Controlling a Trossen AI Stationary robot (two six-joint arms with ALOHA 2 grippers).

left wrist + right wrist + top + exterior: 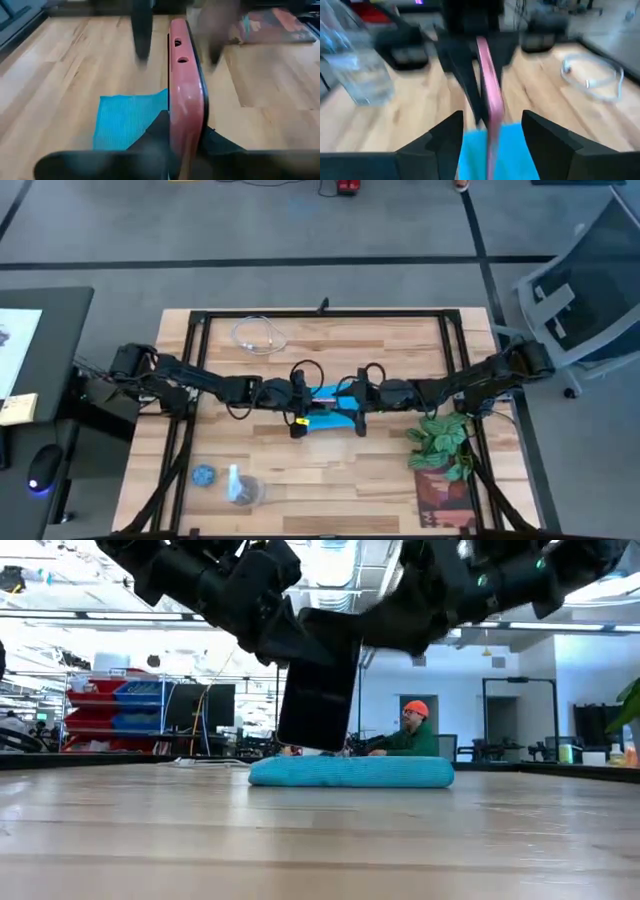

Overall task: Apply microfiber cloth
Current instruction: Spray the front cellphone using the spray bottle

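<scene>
Sky-blue microfiber cloth flat at table centre; I've got the left gripper clamped on the pink-cased phone above it; right gripper open, straddling phone.

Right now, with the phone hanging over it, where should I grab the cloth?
Pinch the cloth at its end clear of the phone, right gripper coming straight down, jaws open as now. It lies flat as a thick pad, so that rounded edge likely offers a bite; the left gripper holds the phone over the other end.
</scene>
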